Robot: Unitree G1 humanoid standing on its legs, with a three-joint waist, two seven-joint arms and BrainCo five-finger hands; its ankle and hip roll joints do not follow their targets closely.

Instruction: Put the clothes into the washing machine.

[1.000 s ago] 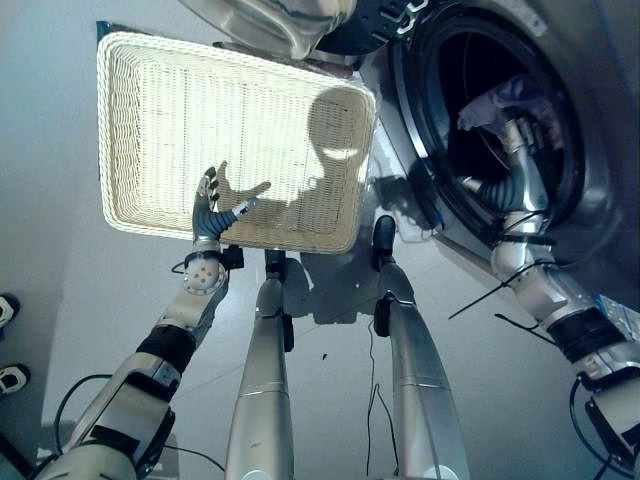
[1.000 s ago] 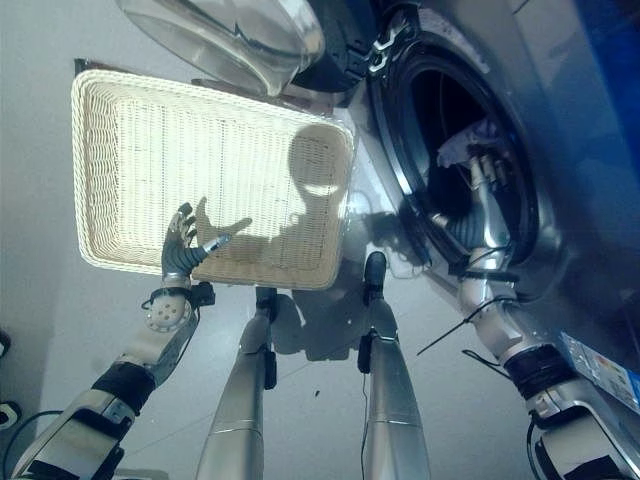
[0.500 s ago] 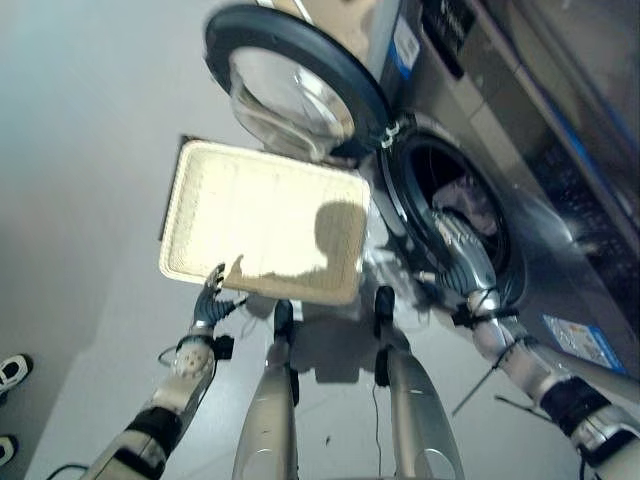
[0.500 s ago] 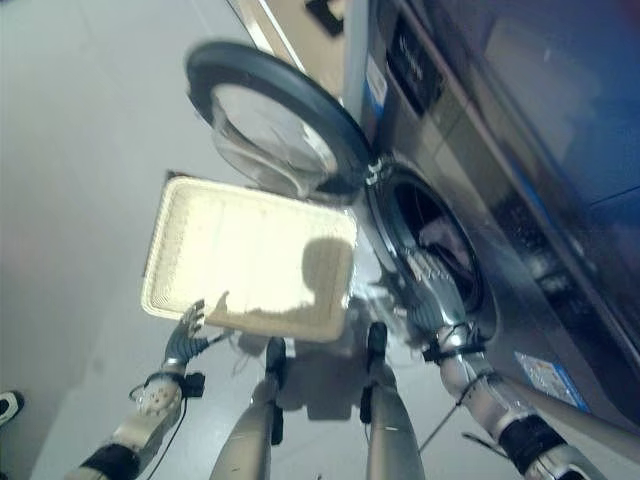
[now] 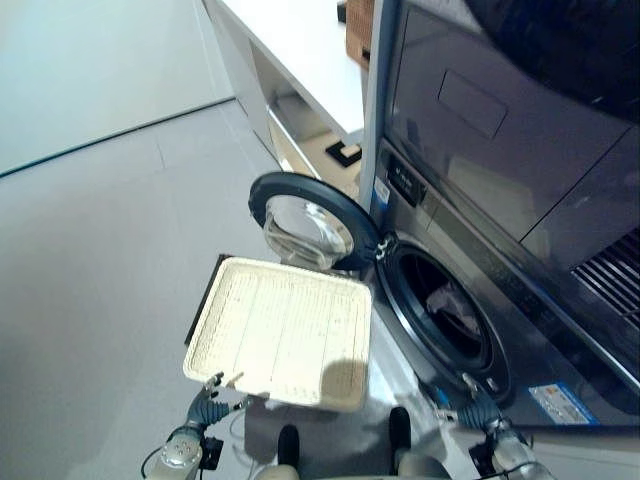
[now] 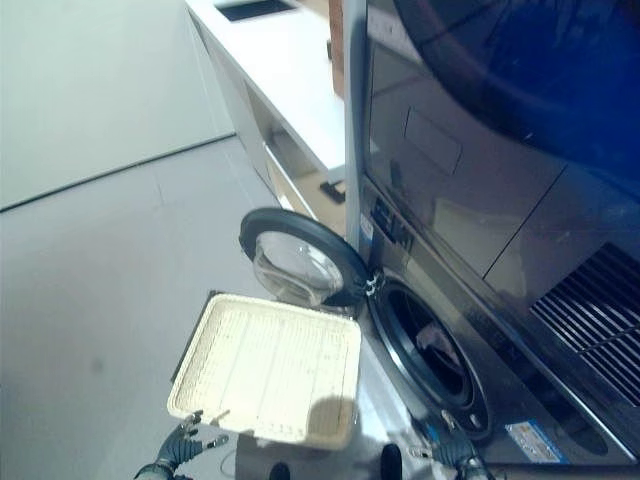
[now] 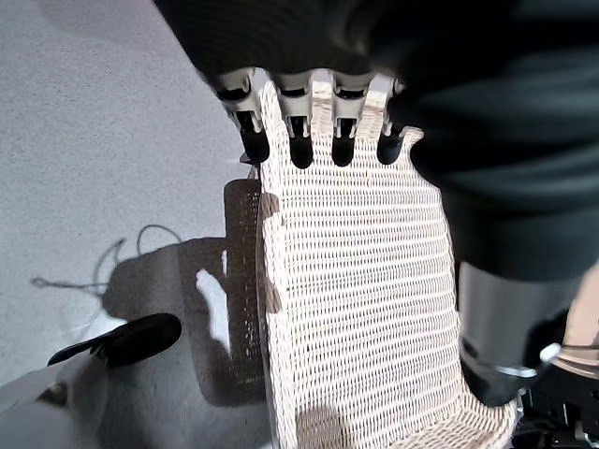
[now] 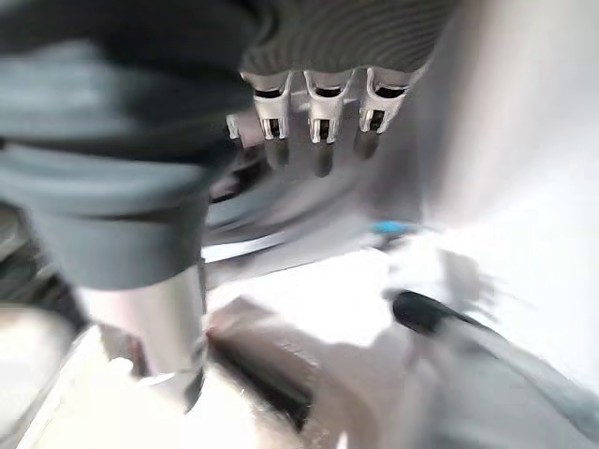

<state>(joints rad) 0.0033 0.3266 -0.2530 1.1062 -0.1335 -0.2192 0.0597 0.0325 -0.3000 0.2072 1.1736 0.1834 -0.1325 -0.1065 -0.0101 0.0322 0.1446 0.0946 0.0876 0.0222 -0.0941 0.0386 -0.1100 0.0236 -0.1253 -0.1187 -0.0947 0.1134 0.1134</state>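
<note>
In the left eye view, a pale woven wicker basket [image 5: 280, 330] lies empty on a low stand beside the grey front-loading washing machine [image 5: 470, 250]; pale clothes [image 5: 450, 305] sit inside its open drum, nearer the right hand [image 5: 478, 408]. In the left wrist view, the left hand [image 7: 318, 131] hangs over the basket, fingers straight. In the right wrist view, the right hand's fingers are relaxed, empty.

Pale grey floor [image 5: 90, 280], white wicker basket [image 5: 280, 330] resting flat above it on a dark stand [image 5: 200, 305], basket just beside the front-loading washing machine [image 5: 520, 250], machine standing on the floor with round door [image 5: 310, 220] swung open above the basket's far edge
</note>
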